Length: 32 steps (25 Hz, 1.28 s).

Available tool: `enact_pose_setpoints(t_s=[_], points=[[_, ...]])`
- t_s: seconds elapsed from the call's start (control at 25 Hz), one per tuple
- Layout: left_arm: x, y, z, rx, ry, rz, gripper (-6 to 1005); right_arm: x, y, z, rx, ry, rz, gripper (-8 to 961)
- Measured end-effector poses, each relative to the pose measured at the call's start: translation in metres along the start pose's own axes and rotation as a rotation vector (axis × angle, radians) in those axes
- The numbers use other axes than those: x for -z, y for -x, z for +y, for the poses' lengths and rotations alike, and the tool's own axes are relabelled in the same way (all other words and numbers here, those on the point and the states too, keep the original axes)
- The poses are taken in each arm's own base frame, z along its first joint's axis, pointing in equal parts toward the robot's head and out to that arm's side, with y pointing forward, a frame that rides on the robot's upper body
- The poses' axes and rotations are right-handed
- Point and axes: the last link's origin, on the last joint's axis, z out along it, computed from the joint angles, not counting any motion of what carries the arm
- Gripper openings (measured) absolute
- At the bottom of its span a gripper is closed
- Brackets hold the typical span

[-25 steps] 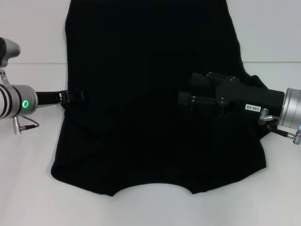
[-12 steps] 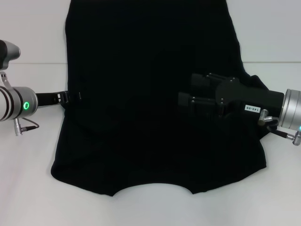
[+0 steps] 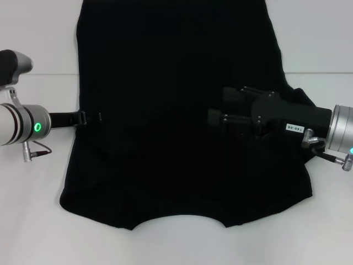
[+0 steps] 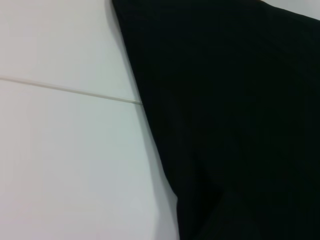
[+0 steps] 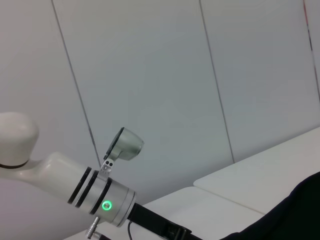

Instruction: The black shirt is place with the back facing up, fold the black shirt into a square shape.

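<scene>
The black shirt (image 3: 171,138) lies spread flat on the white table (image 3: 33,210), plain side up, with its curved edge nearest me. My left gripper (image 3: 92,117) reaches in from the left and is at the shirt's left edge, low over the table. The left wrist view shows that shirt edge (image 4: 165,150) against the table. My right gripper (image 3: 216,110) hovers above the shirt's right half, pointing left, with its two fingers apart and nothing between them. The right wrist view shows the left arm (image 5: 100,200) and a corner of the shirt (image 5: 300,215).
A thin seam (image 3: 44,74) runs across the table on both sides of the shirt. Bare white table shows left, right and in front of the shirt. A pale panelled wall (image 5: 150,75) stands behind the left arm.
My left arm has shifted slightly right and toward me, bringing its gripper further onto the shirt's left edge. The right arm and the shirt have not moved.
</scene>
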Motion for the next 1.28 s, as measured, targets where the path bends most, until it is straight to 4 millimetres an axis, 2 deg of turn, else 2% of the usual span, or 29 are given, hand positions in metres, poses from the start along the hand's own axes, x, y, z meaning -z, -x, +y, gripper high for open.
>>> enact_pose_setpoints(t_s=[0.32, 0.64, 1.08, 1.28], points=[[-0.001, -0.001, 0.007, -0.05, 0.011, -0.005, 854, 0.002, 0.0, 0.0, -0.002, 0.0, -0.003, 878], [0.0, -0.005, 0.008, -0.058, 0.01, 0.008, 615, 0.003, -0.001, 0.0, -0.003, -0.003, -0.002, 878], [0.0, -0.013, 0.015, -0.08, 0.026, 0.015, 130, 0.003, -0.001, -0.001, -0.002, -0.006, -0.001, 877], [-0.001, -0.025, 0.031, -0.1, 0.059, 0.026, 39, 0.003, 0.0, -0.001, -0.001, -0.006, -0.001, 878]])
